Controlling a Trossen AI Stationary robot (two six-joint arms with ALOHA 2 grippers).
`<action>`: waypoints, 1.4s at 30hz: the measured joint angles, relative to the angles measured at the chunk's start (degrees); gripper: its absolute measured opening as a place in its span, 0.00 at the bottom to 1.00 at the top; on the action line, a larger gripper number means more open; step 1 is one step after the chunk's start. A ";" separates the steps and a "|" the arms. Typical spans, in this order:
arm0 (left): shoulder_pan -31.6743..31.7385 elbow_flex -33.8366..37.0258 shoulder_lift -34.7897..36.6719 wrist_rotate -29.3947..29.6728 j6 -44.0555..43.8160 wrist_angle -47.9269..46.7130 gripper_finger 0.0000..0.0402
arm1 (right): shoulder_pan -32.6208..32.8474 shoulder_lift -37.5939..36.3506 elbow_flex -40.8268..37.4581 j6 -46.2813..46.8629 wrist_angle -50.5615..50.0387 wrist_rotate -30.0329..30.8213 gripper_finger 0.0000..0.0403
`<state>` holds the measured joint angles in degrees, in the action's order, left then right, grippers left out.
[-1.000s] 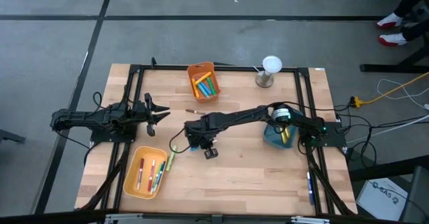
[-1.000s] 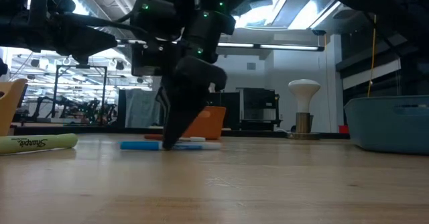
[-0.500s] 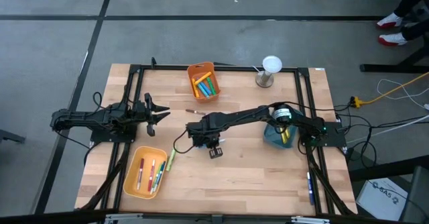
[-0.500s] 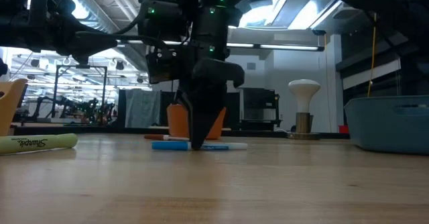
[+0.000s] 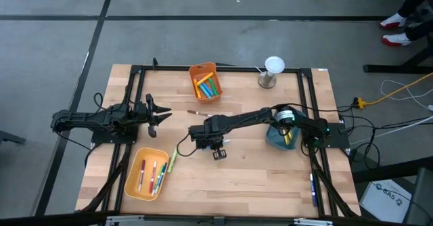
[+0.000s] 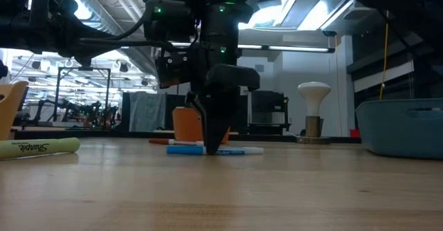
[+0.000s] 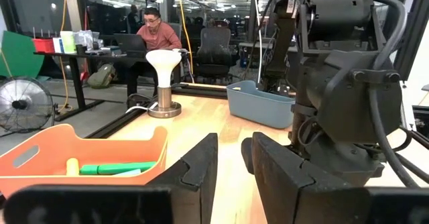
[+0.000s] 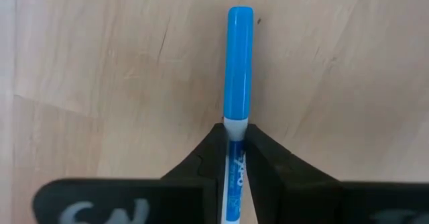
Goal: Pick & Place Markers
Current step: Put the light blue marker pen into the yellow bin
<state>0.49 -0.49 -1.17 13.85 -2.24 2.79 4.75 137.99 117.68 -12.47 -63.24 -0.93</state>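
Right hand (image 6: 211, 148) shifted toward table centre, clenched on blue-capped, white-barrelled marker (image 8: 238, 70) lying flat

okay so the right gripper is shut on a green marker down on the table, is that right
Not quite: the marker is blue, not green, as the right wrist view shows. The right gripper is shut on it, down on the table.

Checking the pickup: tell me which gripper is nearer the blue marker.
Right. The right gripper is shut on the blue marker mid-table; the left gripper waits apart at the table's left side.
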 joint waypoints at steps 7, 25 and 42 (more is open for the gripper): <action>0.01 0.00 0.00 0.01 0.00 0.00 0.22 | 0.04 0.02 -0.04 0.50 0.56 0.05 0.14; 0.01 0.00 0.00 0.00 0.02 0.00 0.22 | 0.23 0.02 -0.10 5.29 1.47 3.10 0.34; 0.02 0.00 0.00 0.00 0.00 0.00 0.22 | 0.92 -0.04 -0.06 7.76 2.08 1.98 0.08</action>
<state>0.51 -0.49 -1.17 13.85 -2.24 2.79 5.67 137.95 117.62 -4.71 -61.16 1.05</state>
